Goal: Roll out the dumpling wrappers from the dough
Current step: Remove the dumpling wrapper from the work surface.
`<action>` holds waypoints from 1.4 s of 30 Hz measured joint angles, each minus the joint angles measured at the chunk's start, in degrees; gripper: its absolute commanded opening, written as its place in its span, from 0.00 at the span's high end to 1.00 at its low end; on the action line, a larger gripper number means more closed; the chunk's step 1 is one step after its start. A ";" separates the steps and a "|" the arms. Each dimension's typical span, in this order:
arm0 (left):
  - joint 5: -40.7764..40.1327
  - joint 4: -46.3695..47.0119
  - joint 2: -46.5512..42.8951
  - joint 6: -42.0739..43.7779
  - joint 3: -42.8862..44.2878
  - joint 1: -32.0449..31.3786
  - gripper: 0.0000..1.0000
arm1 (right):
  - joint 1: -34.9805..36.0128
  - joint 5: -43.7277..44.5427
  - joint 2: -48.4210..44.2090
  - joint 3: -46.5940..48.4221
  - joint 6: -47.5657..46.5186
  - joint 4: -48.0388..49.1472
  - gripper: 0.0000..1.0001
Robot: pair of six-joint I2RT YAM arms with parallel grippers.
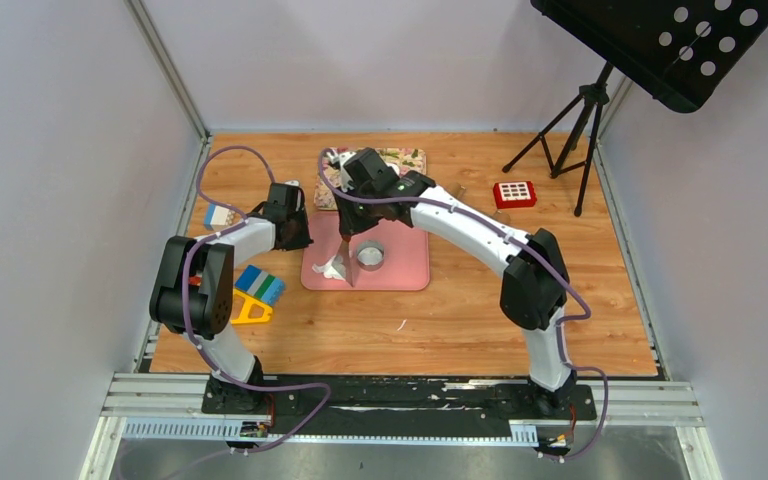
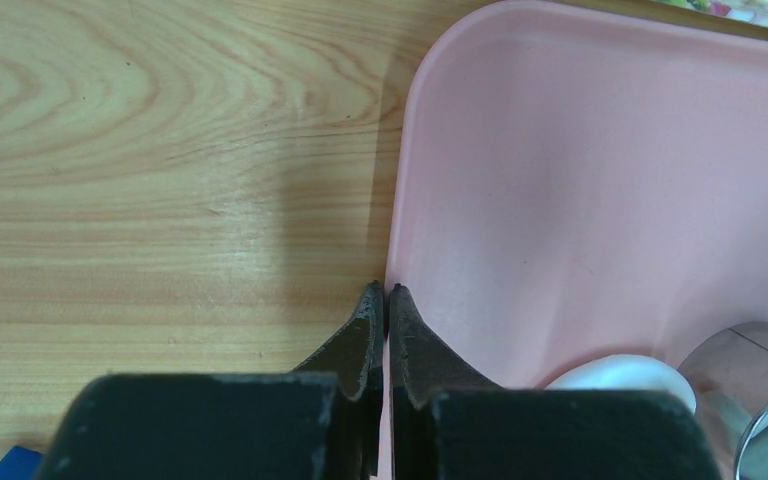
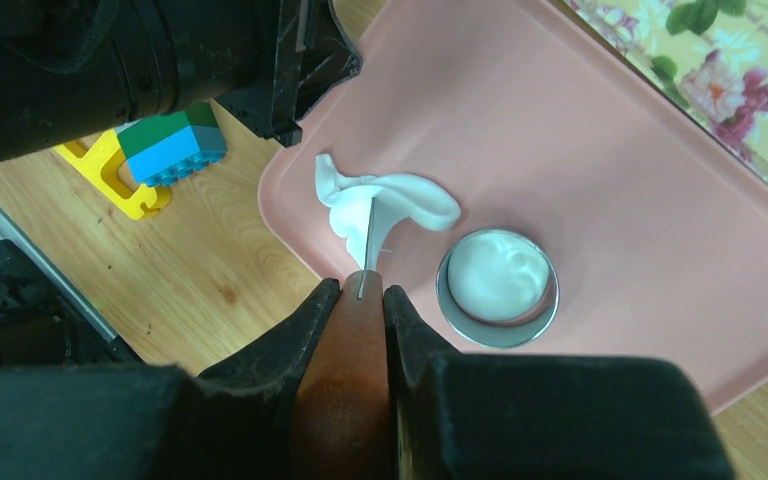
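Closest stood the black base rail [image 1: 400, 395] at the near edge of the wooden surface [image 1: 460, 325]. On the left lay a yellow plastic toy frame [image 1: 250, 312] and, just beside it, a blue and green studded building block [image 1: 260, 285]. Beyond them the white left arm [image 1: 245, 240] reached toward a pink rectangular plastic tray [image 3: 600, 150]. The left jaws were pressed fully together, pinching the tray's left rim.

Inside the tray, near that left side, lay a curled ragged scrap of white dough [image 3: 415, 200]. The right jaws stood narrowly apart, clamped on a brown wooden tool handle [image 3: 345, 380] whose flat metal blade [image 3: 368, 240] rested against the scrap. Just right of the scrap, also in the tray, sat a small round metal ring cutter [image 3: 500, 338] with a round white dough disc [image 3: 500, 275] filling it.

Behind the tray lay a floral-patterned board [image 3: 730, 90], and farther right a small red keypad box [image 1: 514, 193].
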 measured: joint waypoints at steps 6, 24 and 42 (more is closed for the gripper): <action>0.07 0.00 0.00 0.07 0.00 0.00 1.00 | 0.52 0.90 3.93 5.38 -2.12 -0.57 1.00; 0.28 0.02 0.00 0.28 0.00 0.02 1.00 | 2.36 5.88 10.23 13.73 -7.39 2.34 1.00; 1.55 -0.24 0.00 0.24 0.02 -0.09 0.83 | 1.99 2.93 6.19 16.06 -11.15 2.36 1.00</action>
